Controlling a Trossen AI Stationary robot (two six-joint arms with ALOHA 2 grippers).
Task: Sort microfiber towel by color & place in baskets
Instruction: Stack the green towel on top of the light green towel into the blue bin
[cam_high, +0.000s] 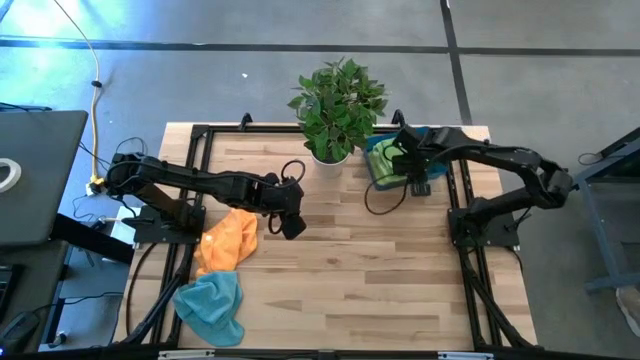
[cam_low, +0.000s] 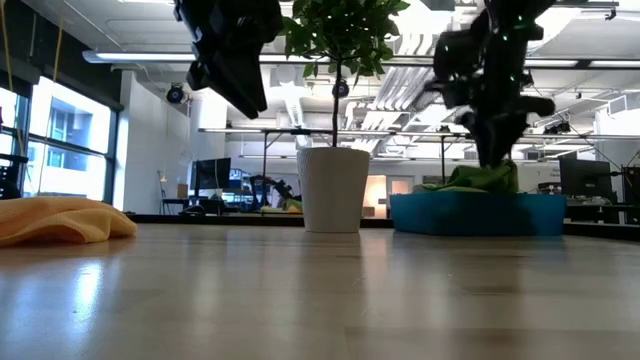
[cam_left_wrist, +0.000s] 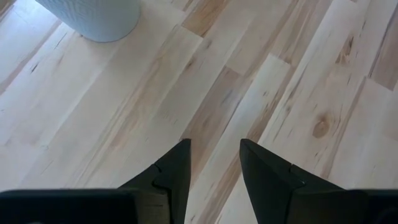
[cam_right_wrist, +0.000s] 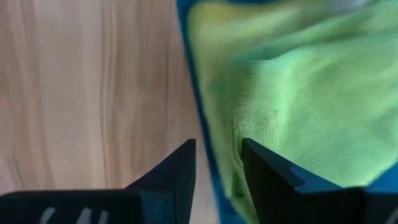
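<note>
1. The pale wooden plank surface (cam_high: 350, 260) fills the middle of the high view, inside a black metal frame.
2. The left arm reaches from nine o'clock toward the centre. The left gripper (cam_high: 291, 222) hangs above bare planks, at about seven o'clock of the plant pot. In the left wrist view its jaws stand a moderate gap apart with only wood between them, holding nothing.
3. The right arm comes in from three o'clock. The right gripper (cam_high: 408, 166) is over the basket at about one o'clock of the surface. In the right wrist view its jaws stand a narrow gap apart above the basket's edge and the green towel. No cloth shows gripped between them.
4. The leafy green plant in a white ribbed pot (cam_high: 334, 112) stands at twelve o'clock of the surface, just beside the basket.
5. The shallow dark teal-blue rectangular plastic basket (cam_low: 480, 214) sits at three o'clock of the pot. Inside it lies a crumpled bright green microfiber towel (cam_right_wrist: 298, 106), fuzzy in texture, mounded above the rim in the low view.
6. A crumpled orange microfiber towel (cam_high: 227, 240) lies on the surface at nine o'clock, near the left gripper, in soft folds.
7. A bunched light blue microfiber towel (cam_high: 212, 305) lies at seven o'clock, touching the orange towel's near edge.
</note>
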